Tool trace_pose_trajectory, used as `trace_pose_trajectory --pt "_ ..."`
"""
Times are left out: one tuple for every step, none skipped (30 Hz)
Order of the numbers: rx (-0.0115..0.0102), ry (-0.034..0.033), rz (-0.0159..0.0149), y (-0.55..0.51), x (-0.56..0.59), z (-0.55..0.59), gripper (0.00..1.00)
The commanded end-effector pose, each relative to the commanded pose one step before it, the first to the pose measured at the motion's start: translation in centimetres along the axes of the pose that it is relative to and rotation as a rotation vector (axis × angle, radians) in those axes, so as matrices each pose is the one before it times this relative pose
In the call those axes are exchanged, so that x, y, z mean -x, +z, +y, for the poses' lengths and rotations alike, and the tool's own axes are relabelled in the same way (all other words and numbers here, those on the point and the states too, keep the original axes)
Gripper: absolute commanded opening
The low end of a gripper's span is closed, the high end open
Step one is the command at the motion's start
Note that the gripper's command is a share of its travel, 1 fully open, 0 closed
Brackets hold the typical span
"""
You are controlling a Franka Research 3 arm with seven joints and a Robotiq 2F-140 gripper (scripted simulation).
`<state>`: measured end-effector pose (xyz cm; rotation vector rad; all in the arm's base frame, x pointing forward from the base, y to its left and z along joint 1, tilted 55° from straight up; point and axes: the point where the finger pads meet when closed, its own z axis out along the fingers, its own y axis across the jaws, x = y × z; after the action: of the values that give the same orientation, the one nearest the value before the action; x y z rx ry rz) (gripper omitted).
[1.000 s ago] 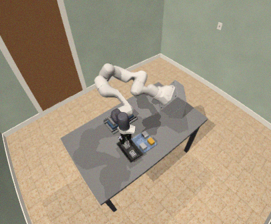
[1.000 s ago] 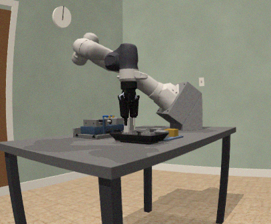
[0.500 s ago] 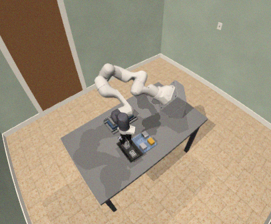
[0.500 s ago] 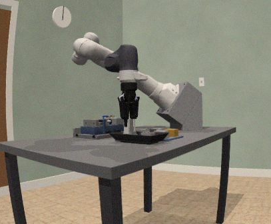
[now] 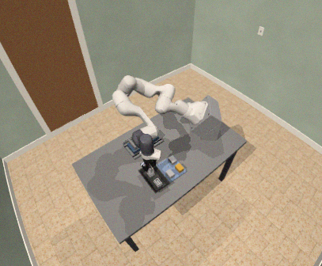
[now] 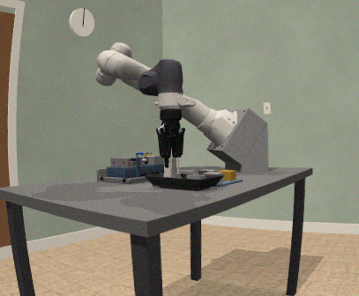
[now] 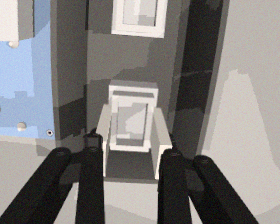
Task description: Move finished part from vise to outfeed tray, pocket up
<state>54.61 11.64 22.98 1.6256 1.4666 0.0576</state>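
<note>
My gripper (image 6: 170,162) is shut on the finished part (image 7: 131,132), a white block with a rectangular pocket. It holds the part over the far end of the dark outfeed tray (image 6: 186,180). In the wrist view the fingers clamp the part's two sides, and the tray floor (image 7: 78,43) lies below. I cannot tell whether the part touches the floor. The blue vise (image 6: 129,169) stands behind the tray, and it also shows in the overhead view (image 5: 135,146).
A light blue tray (image 5: 174,169) lies right beside the dark tray and holds a yellow block (image 6: 228,174) and grey blocks. The grey robot base (image 6: 246,141) stands at the table's far end.
</note>
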Motion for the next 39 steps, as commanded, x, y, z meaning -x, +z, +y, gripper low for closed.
trace_pose_trajectory --pt "0.00318 0.00011 0.00337 -0.038 -0.157 -0.005 0.0" --pt "0.0 0.0 0.0 0.0 0.0 0.0 0.0" --pt "0.0 0.0 0.0 0.0 0.0 0.0 0.0" --pt "0.0 0.0 0.0 0.0 0.0 0.0 0.0" --pt "0.0 0.0 0.0 0.0 0.0 0.0 0.0" --pt "0.0 0.0 0.0 0.0 0.0 0.0 0.0" --pt "0.0 0.0 0.0 0.0 0.0 0.0 0.0" --pt "0.0 0.0 0.0 0.0 0.0 0.0 0.0" --pt "0.0 0.0 0.0 0.0 0.0 0.0 0.0" --pt "0.0 0.0 0.0 0.0 0.0 0.0 0.0" --pt "0.0 0.0 0.0 0.0 0.0 0.0 0.0" --pt "0.0 0.0 0.0 0.0 0.0 0.0 0.0" --pt "0.0 0.0 0.0 0.0 0.0 0.0 0.0" --pt "0.0 0.0 0.0 0.0 0.0 0.0 0.0" --pt "0.0 0.0 0.0 0.0 0.0 0.0 0.0" --pt "0.0 0.0 0.0 0.0 0.0 0.0 0.0" --pt "0.0 0.0 0.0 0.0 0.0 0.0 0.0" --pt "0.0 0.0 0.0 0.0 0.0 0.0 0.0" --pt "0.0 0.0 0.0 0.0 0.0 0.0 0.0" --pt "0.0 0.0 0.0 0.0 0.0 0.0 0.0" --pt "0.0 0.0 0.0 0.0 0.0 0.0 0.0" --pt "0.0 0.0 0.0 0.0 0.0 0.0 0.0" --pt "0.0 0.0 0.0 0.0 0.0 0.0 0.0" --pt "0.0 0.0 0.0 0.0 0.0 0.0 0.0" --pt "0.0 0.0 0.0 0.0 0.0 0.0 0.0" --pt "0.0 0.0 0.0 0.0 0.0 0.0 0.0" --pt "0.0 0.0 0.0 0.0 0.0 0.0 0.0" --pt "0.0 0.0 0.0 0.0 0.0 0.0 0.0" --pt "0.0 0.0 0.0 0.0 0.0 0.0 0.4" --pt "0.0 0.0 0.0 0.0 0.0 0.0 0.4" --pt "0.0 0.0 0.0 0.0 0.0 0.0 0.4" --pt "0.0 0.0 0.0 0.0 0.0 0.0 0.4" --pt "0.0 0.0 0.0 0.0 0.0 0.0 0.4" --pt "0.0 0.0 0.0 0.0 0.0 0.0 0.4" --pt "0.0 0.0 0.0 0.0 0.0 0.0 0.4" --pt "0.0 0.0 0.0 0.0 0.0 0.0 0.4" --pt "0.0 0.0 0.0 0.0 0.0 0.0 0.4" --pt "0.0 0.0 0.0 0.0 0.0 0.0 0.4" --pt "0.0 0.0 0.0 0.0 0.0 0.0 0.4"
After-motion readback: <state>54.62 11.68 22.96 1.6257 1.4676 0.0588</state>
